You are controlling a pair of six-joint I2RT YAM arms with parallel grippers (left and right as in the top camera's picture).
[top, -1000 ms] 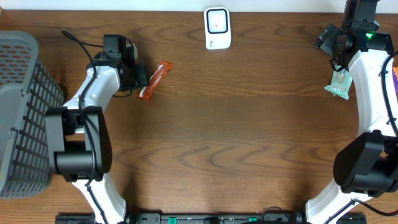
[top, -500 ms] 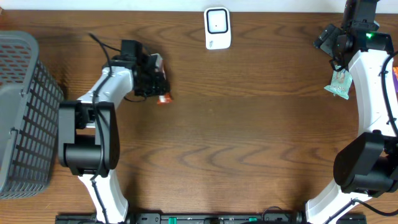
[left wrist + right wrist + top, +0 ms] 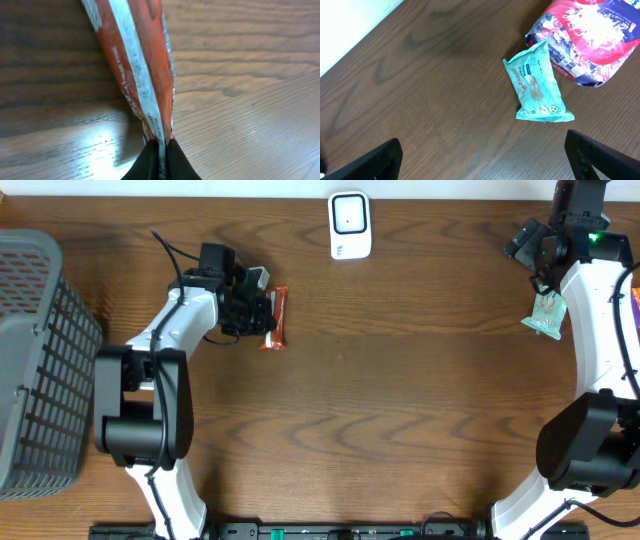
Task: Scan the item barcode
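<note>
Brown wood-grain table [image 3: 400,390] across every view. On the left side, arm rising from its base at the near edge, upper link running straight away from it, forearm slanting right and toward the far edge. At its end, the left gripper [image 3: 160,159] pointing right, pinched tight on the end seam of an orange snack wrapper [image 3: 142,65], black fingertips meeting around the white crimped strip. Wrapper stretched away from the fingers, low over the wood; whether resting on it, hard to tell. Seen from overhead, lying right of the wrist, nearer and left of the white scanner [image 3: 350,225], well apart from it. Grey basket [image 3: 40,360] at the table's left edge. On the right side, arm arched along the right edge, wrist up near the far corner, camera looking down. There the right gripper [image 3: 482,145] spread wide, holding nothing, with a teal packet [image 3: 537,82] on the wood below, just beside a red bag [image 3: 585,30].
</note>
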